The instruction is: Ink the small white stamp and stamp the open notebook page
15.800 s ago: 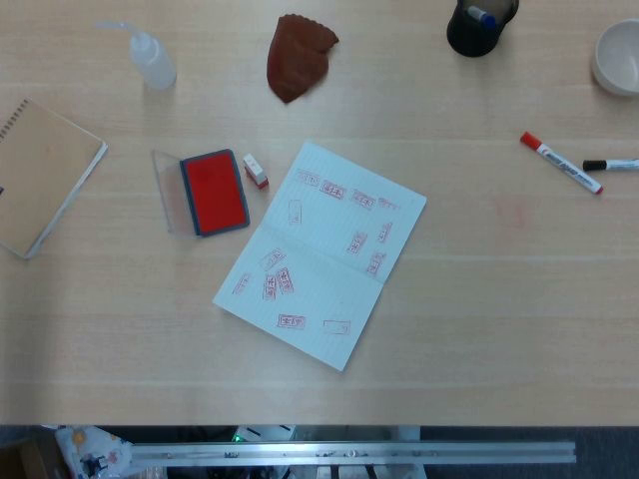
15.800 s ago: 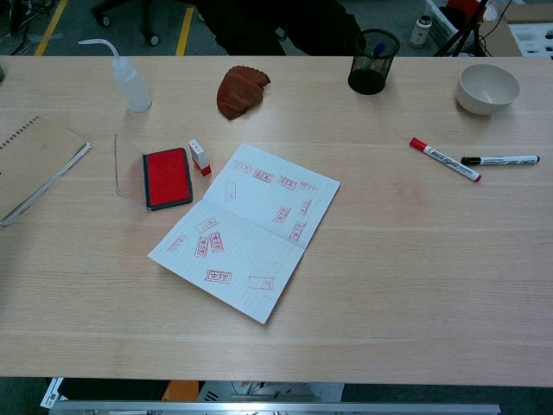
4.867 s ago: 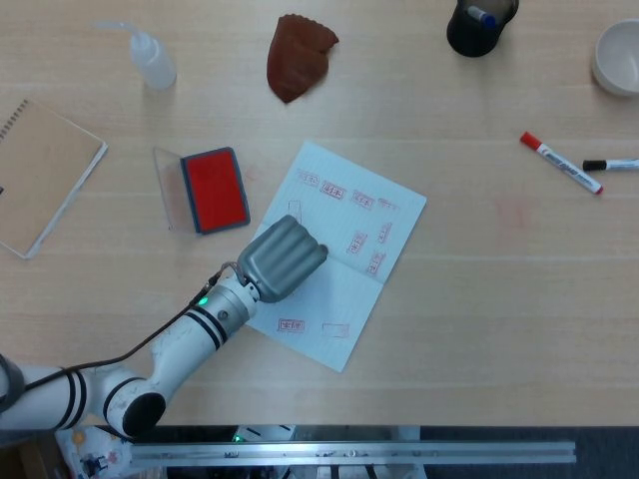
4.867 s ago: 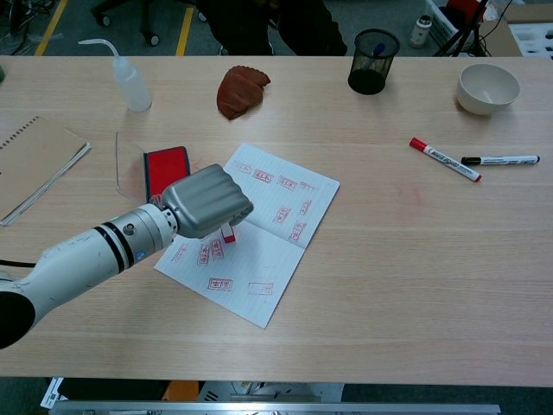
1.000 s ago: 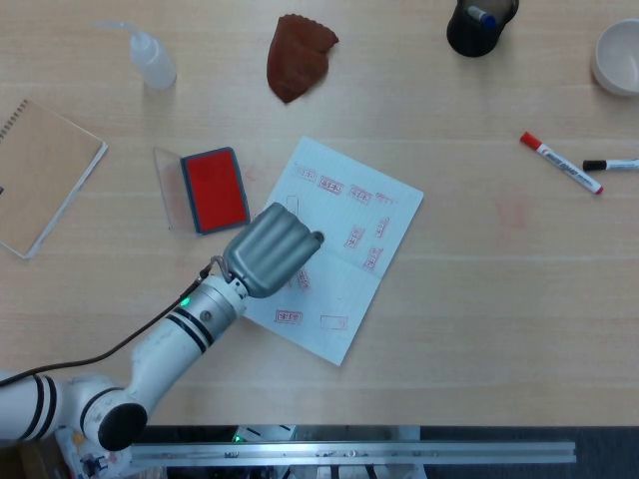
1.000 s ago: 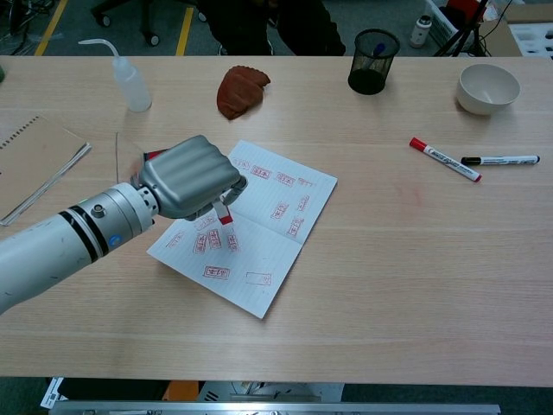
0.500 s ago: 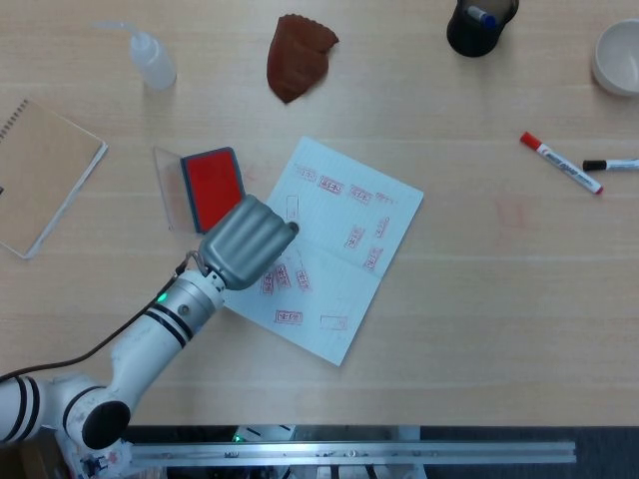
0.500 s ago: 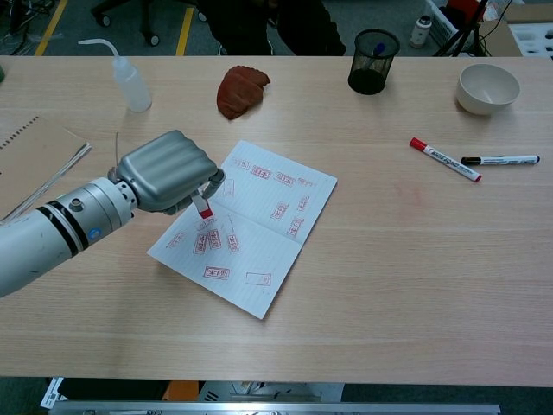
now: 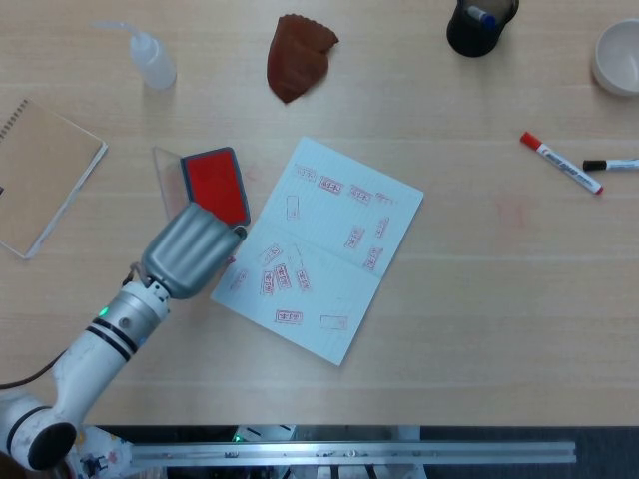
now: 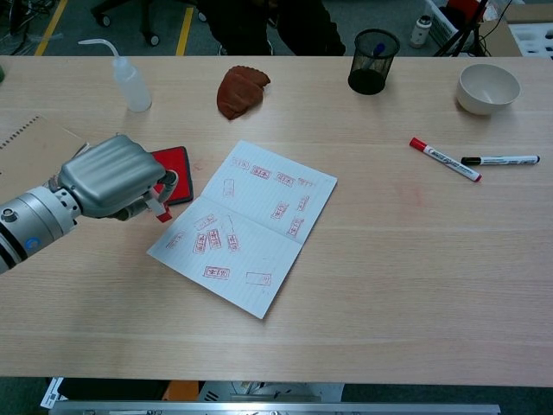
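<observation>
My left hand (image 9: 190,250) (image 10: 110,176) grips the small white stamp (image 10: 159,207), whose red end points down, just off the left edge of the open notebook (image 9: 319,244) (image 10: 246,223). The hand hovers over the near end of the red ink pad (image 9: 216,182) (image 10: 175,161). The notebook page carries several red stamp marks (image 9: 282,277). In the head view the stamp is hidden under the hand. My right hand is in neither view.
A tan spiral notebook (image 9: 40,175) lies at the far left. Squeeze bottle (image 9: 150,55), brown cloth (image 9: 298,52), black pen cup (image 9: 479,25) and white bowl (image 9: 617,55) line the back. A red marker (image 9: 559,162) and a black one (image 9: 609,165) lie right.
My left hand has drawn back to the left with the stamp, off the notebook page to the near end of the ink pad. A fresh red mark shows on the lower page.
</observation>
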Tool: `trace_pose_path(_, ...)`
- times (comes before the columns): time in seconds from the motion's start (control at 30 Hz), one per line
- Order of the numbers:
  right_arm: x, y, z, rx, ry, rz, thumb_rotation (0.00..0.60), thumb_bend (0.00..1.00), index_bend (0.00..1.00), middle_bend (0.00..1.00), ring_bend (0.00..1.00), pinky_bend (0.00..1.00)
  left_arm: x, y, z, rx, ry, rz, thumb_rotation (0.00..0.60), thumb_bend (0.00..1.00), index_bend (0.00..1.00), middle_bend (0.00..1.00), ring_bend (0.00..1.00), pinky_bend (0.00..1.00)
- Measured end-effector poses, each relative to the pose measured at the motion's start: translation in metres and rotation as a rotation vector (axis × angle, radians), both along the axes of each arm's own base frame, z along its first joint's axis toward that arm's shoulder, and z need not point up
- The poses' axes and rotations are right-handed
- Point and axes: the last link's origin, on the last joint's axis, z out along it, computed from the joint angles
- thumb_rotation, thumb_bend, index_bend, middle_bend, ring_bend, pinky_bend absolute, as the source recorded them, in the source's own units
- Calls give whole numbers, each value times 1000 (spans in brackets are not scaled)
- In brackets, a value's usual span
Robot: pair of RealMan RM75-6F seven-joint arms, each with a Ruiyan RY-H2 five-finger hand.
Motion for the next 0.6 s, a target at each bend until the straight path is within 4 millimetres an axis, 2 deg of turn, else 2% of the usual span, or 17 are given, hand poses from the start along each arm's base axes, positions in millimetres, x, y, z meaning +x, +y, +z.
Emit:
trace_pose_path(0.2, 1, 0, -1, 4, 2, 0, 600, 206, 340, 396, 327, 387, -25, -10, 7, 9, 5, 16, 600, 397, 518, 993, 977, 1000)
trace_pose_path(0.43, 3, 0, -1, 3, 4, 3, 600, 206, 340, 396, 327, 388, -48, -13, -3, 6, 31, 38, 600, 396, 512, 990, 975, 1000)
trace_pose_path(0.6, 4, 2, 0, -2, 7, 0, 600, 207, 340, 396, 327, 388, -56, -13, -11, -2, 40, 44, 600, 396, 511, 990, 975, 1000)
